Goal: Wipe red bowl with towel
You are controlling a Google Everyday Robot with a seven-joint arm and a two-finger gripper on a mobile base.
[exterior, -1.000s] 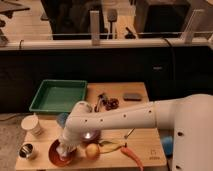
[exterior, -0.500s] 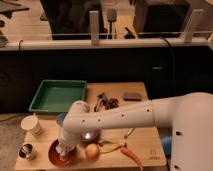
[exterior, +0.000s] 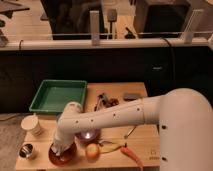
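Observation:
The red bowl (exterior: 63,155) sits at the front left of the wooden table (exterior: 145,145). My white arm reaches across from the right and bends down over it. The gripper (exterior: 62,147) is down inside the bowl, with a pale towel (exterior: 59,149) under it against the bowl's inside. The arm hides most of the gripper and the bowl's back rim.
A green tray (exterior: 59,95) stands at the back left. A white cup (exterior: 32,124) and a small metal cup (exterior: 27,151) stand at the left. An orange fruit (exterior: 92,150), a peel and a carrot (exterior: 131,156) lie at the front. Dark utensils (exterior: 104,101) lie at the back.
The gripper has shifted slightly inside the bowl; the arm has moved a little to the left.

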